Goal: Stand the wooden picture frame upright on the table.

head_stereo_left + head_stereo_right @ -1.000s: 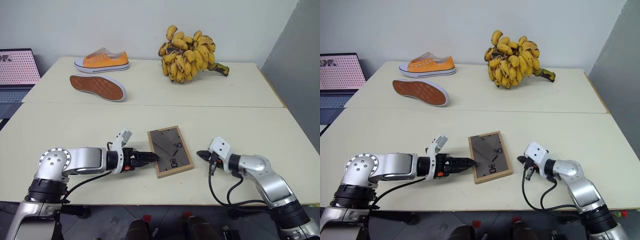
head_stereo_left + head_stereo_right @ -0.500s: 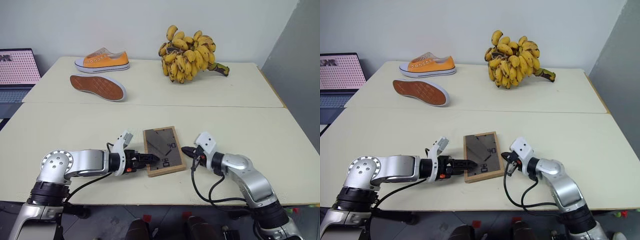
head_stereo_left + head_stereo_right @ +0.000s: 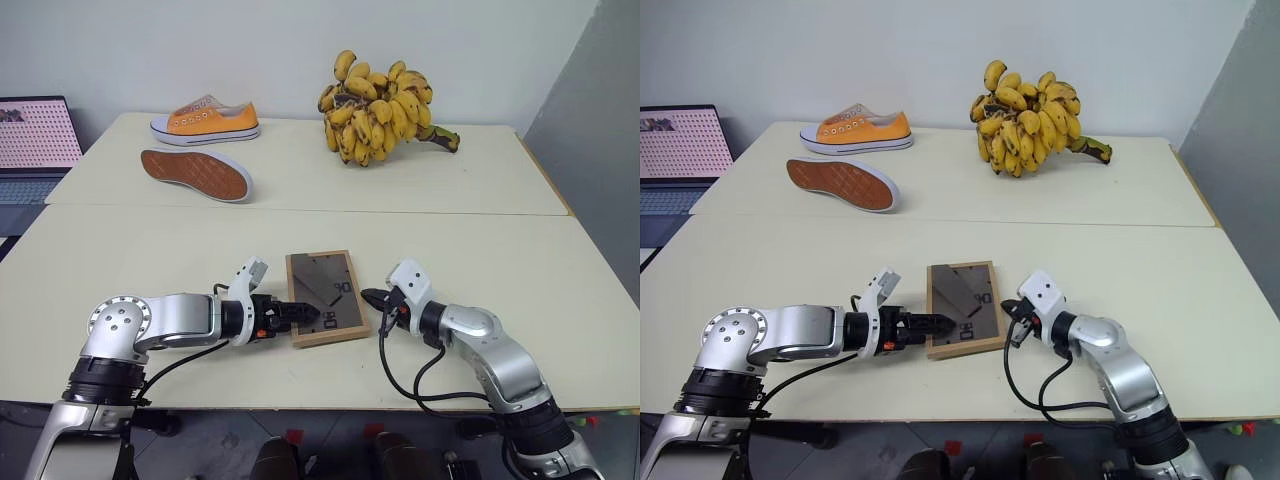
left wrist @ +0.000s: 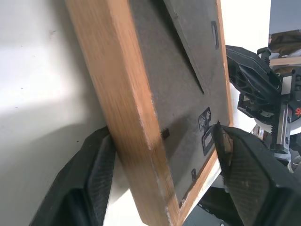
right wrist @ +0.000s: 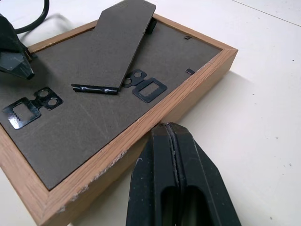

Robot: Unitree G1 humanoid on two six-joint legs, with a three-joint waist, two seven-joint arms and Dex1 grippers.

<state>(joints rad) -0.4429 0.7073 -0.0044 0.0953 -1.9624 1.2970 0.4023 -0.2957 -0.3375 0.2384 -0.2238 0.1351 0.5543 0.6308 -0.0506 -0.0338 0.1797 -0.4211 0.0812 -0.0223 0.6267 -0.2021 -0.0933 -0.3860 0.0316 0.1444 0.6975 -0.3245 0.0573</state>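
Your wooden picture frame [image 3: 322,297] lies flat on the table [image 3: 150,260], backing side up, near the front edge, well in front of the banana bunch [image 3: 378,108]. Since a second ago it has turned from a skewed lie to nearly square with that edge. Your left gripper [image 3: 306,314] has its fingers spread around the frame's near left corner, one finger [image 4: 89,181] at the outer side, the other over the backing. Your right gripper [image 3: 369,297] has swung in from a little right of the frame; its fingers are pressed together, the tip just against the right side.
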